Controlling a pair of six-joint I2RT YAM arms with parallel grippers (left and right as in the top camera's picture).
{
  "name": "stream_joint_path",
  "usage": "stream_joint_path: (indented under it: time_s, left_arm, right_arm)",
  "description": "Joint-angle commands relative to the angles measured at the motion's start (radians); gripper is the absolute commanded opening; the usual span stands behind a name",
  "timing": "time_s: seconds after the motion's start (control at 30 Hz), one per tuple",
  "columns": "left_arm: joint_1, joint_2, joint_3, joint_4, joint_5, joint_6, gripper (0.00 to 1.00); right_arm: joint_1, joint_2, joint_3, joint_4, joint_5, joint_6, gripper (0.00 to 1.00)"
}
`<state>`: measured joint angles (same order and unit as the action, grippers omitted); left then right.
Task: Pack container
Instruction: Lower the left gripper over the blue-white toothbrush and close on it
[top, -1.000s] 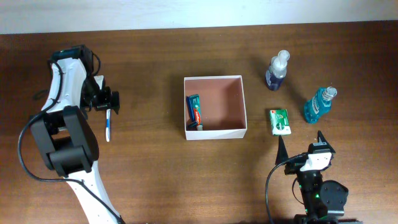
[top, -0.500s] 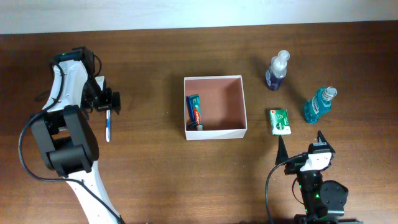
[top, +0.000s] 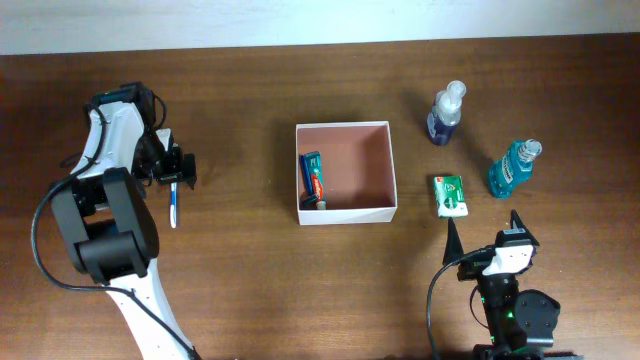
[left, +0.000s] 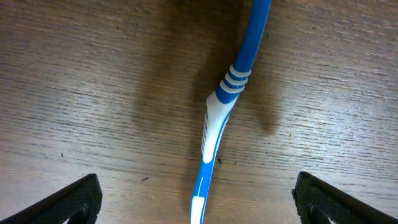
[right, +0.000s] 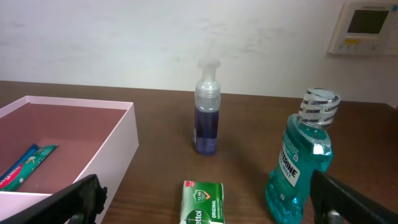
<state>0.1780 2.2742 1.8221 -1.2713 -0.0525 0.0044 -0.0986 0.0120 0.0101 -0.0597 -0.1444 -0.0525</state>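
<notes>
The left hand (top: 172, 170) is hovering over the left part of the counter (top: 240, 290), pointing down at a blue-and-white toothbrush (left: 217, 124). Its fingers (left: 74, 200) are standing wide apart, one on each side of the handle, and neither is touching it. The toothbrush is lying flat on the wood.

The container (top: 347, 214) is sitting at the middle of the counter, well apart from the toothbrush and to its right. A toothpaste tube (top: 314, 178) and a dark blue item are lying inside it along the left wall; the remainder of the reddish-brown floor is showing bare.

To the right of the container, a green packet (top: 451, 194) is lying flat just beside its lower right corner. A purple spray bottle (top: 447, 112) and a teal mouthwash bottle (top: 514, 168) are standing upright beyond it.

The right hand (top: 484, 228) is resting near the front edge with its fingers spread apart and gripping nothing, facing the packet and the bottles.
</notes>
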Motion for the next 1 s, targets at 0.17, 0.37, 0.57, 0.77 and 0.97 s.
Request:
stream_joint_path:
  time_s: [0.17, 0.37, 0.57, 0.77, 0.97]
  left_arm:
    - [0.002, -0.015, -0.028, 0.064, 0.009, 0.008, 0.98]
    - [0.003, -0.015, -0.059, 0.091, 0.008, 0.008, 0.98]
    - [0.003, -0.015, -0.061, 0.109, 0.012, 0.008, 0.98]
    - [0.003, -0.015, -0.071, 0.132, 0.012, 0.008, 0.98]
    - [0.003, -0.015, -0.074, 0.137, 0.013, 0.008, 0.98]
  right_arm:
    - [-0.008, -0.008, -0.005, -0.005, -0.003, 0.004, 0.98]
    - [-0.008, -0.008, -0.005, -0.005, -0.003, 0.004, 0.98]
    - [-0.008, -0.008, -0.005, -0.005, -0.003, 0.004, 0.98]
    - [-0.008, -0.008, -0.005, -0.005, -0.003, 0.004, 0.98]
    - [-0.008, -0.008, -0.005, -0.005, -0.003, 0.004, 0.98]
